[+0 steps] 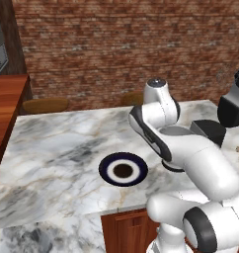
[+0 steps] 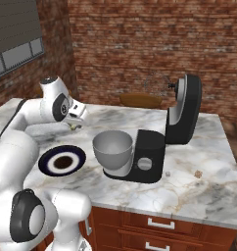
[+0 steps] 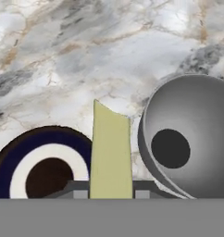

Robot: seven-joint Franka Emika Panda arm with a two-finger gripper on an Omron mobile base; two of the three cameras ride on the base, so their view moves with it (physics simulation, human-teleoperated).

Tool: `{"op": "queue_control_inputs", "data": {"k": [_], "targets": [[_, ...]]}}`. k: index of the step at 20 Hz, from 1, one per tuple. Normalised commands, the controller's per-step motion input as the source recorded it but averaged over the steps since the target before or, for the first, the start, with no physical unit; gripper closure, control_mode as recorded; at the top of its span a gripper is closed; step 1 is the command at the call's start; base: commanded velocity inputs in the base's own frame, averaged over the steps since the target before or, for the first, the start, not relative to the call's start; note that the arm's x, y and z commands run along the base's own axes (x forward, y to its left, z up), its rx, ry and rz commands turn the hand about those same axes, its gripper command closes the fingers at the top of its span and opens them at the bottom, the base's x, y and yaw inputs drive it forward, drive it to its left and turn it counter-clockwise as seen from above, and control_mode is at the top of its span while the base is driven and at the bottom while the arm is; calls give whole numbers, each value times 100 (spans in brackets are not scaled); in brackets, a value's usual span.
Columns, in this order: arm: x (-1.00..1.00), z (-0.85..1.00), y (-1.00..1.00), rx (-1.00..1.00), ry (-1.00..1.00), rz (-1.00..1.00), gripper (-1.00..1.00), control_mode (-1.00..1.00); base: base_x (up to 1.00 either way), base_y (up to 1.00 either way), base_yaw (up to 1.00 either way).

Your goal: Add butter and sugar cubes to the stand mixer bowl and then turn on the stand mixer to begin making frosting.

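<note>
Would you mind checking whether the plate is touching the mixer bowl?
Apart: the right base view shows bare marble counter between the plate and the bowl.

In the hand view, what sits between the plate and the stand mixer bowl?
The pale yellow butter stick, held in the gripper, stands between the plate and the stand mixer bowl, above bare marble counter.

You see a red brick wall at the back. The table has a grey and white marble top, with brown wood drawers below. A round wooden stool stands behind it.
</note>
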Motion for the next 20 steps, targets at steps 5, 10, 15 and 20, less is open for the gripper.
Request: {"op": "queue_control_inputs", "data": {"k": [5, 10, 15, 20], "targets": [[0, 10, -73, 0, 1, -7, 100, -100, 0, 0, 0], [0, 0, -75, 1, 2, -6, 100, -100, 0, 0, 0], [0, -24, -46, 0, 6, -10, 100, -100, 0, 0, 0], [5, -35, -7, 0, 4, -9, 100, -100, 0, 0, 0]]}}
